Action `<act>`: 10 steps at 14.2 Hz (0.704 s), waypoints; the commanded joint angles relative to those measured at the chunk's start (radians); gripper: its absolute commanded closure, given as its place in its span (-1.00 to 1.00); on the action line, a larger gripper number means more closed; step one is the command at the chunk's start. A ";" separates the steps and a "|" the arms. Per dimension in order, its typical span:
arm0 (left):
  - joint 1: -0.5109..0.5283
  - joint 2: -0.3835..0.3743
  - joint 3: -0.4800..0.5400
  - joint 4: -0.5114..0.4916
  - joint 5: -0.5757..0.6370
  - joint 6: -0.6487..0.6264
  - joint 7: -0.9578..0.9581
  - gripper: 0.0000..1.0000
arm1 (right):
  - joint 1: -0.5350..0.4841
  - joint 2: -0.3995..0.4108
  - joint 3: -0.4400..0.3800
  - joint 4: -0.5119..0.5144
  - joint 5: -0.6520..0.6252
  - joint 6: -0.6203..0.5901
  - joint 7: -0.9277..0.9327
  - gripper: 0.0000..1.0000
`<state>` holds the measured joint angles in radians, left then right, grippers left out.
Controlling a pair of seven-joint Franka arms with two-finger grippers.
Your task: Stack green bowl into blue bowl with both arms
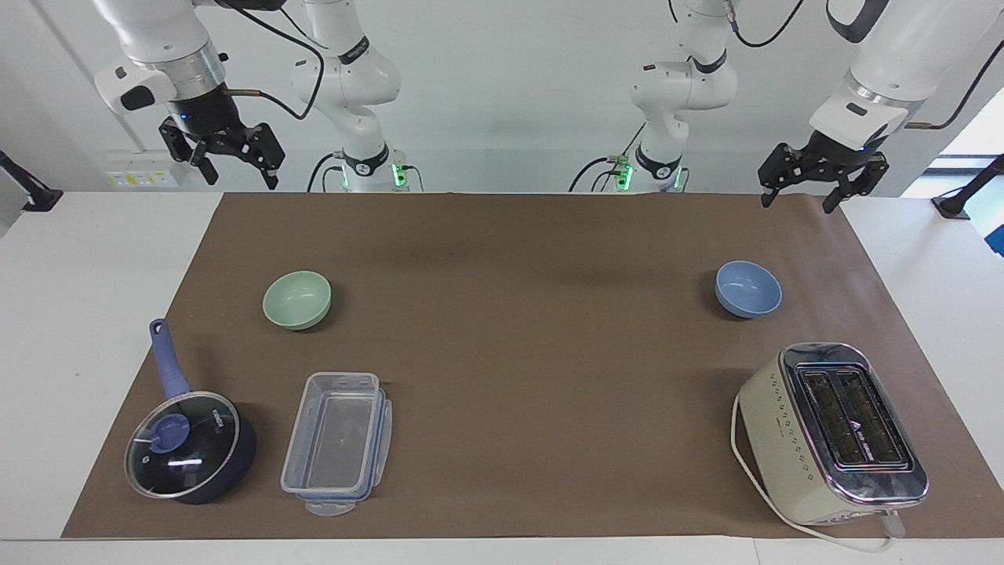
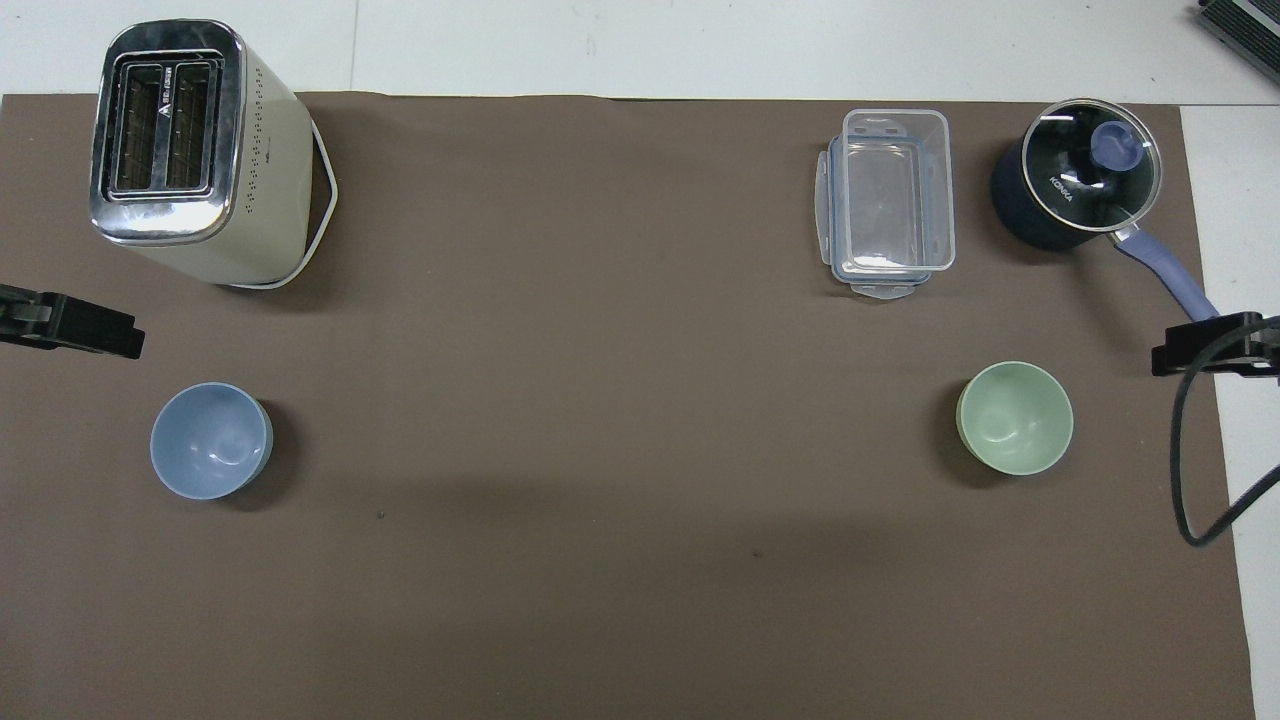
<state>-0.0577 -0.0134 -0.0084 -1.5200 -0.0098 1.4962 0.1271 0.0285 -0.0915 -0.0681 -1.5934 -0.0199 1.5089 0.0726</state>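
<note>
The green bowl (image 1: 297,299) and the blue bowl (image 1: 748,289) look smooth and glossy, like plastic or glazed ware, and both sit on a matt brown paper-like mat (image 1: 518,329) laid over a smooth white table (image 1: 86,275). At the green bowl's five o'clock in the facing view, the food container (image 1: 337,443) is clear glossy plastic; the saucepan (image 1: 190,446) at its seven o'clock has a glossy glass lid with a metal rim. The toaster (image 1: 830,431) pairs a matt cream body with a mirror-bright chrome top.
</note>
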 commanded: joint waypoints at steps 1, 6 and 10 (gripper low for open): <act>0.009 -0.030 -0.001 -0.035 -0.013 0.001 0.022 -1.00 | 0.002 -0.013 -0.006 -0.008 0.002 -0.001 -0.016 -1.00; 0.007 -0.028 -0.002 -0.032 -0.013 -0.002 0.008 -1.00 | 0.002 -0.013 -0.006 -0.008 0.002 -0.001 -0.016 -1.00; 0.005 -0.026 -0.004 -0.031 -0.012 -0.005 0.009 -1.00 | 0.002 -0.013 -0.006 -0.008 0.002 -0.001 -0.016 -1.00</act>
<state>-0.0580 -0.0160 -0.0125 -1.5240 -0.0129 1.4962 0.1327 0.0285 -0.0916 -0.0681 -1.5934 -0.0199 1.5089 0.0726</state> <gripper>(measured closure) 0.000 0.000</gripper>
